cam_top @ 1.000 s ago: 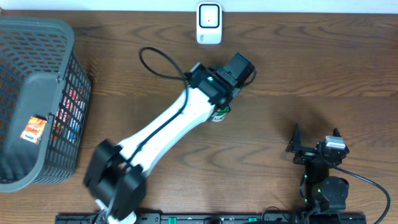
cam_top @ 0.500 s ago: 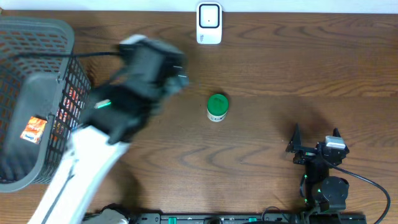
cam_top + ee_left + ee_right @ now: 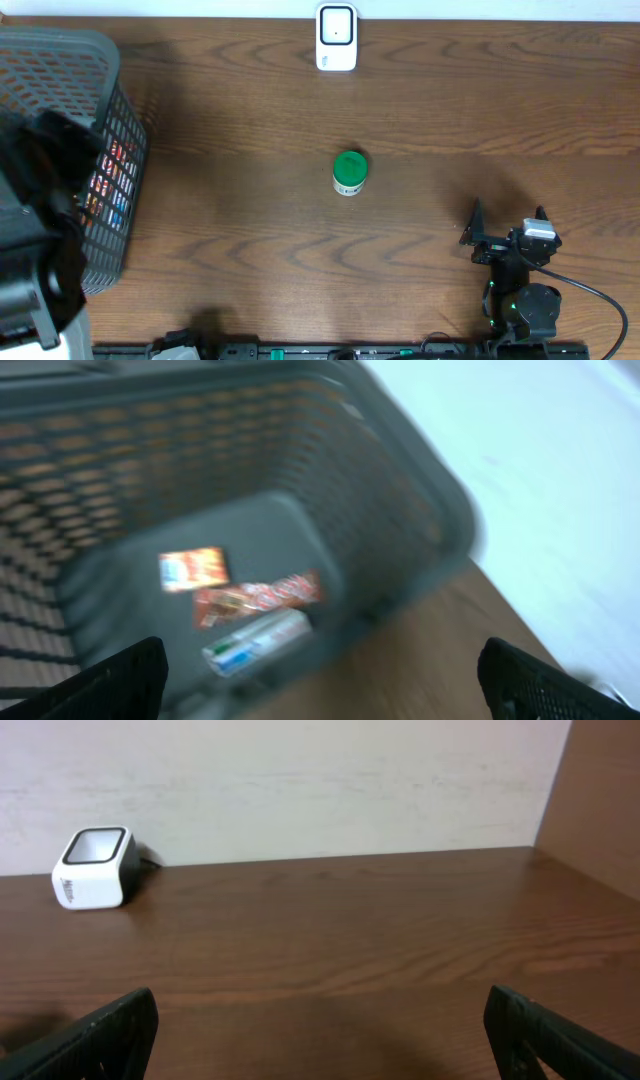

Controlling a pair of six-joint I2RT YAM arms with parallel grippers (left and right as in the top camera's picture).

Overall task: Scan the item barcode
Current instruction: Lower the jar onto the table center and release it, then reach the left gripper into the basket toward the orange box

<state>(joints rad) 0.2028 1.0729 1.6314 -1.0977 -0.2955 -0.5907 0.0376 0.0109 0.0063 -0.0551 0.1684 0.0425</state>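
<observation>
- Right hand (image 3: 508, 225), 5 o'clock, near edge of the worktop (image 3: 450, 110). Its 2 fingers are spread wide with nothing between them. Its wrist view looks across bare wood to the far wall. Reads as parked, keeping clear of the working lane.
- Left hand (image 3: 320, 680), 8 to 9 o'clock, blurred in the overhead view. Fingers are fully apart and empty. The wrist camera looks down into the grey basket (image 3: 60, 50), so my guess is it is lined up to pick the next item.
- Basket floor holds an orange packet (image 3: 193, 569), a red wrapper (image 3: 260, 598) just beside it, and a white-green pack (image 3: 255, 643) touching the wrapper's lower edge. All are too blurred to read.
- Green-lidded jar (image 3: 349, 172), centre of the worktop, upright, untouched, well apart from both hands. It sits in line with the scanner, so it is likely set down there on purpose, out of the basket and facing the reader.
- Scanner (image 3: 336, 37), 12 o'clock, far edge against the wall, window facing the worktop.

Change from 1 second ago:
- The left arm lay stretched across the middle with its hand over the jar.
- Half a second ago it was swinging toward 10 o'clock.
- It now sits over the basket.
- The jar is in the same spot, now fully uncovered.
- The right hand, scanner and basket have not shifted.
</observation>
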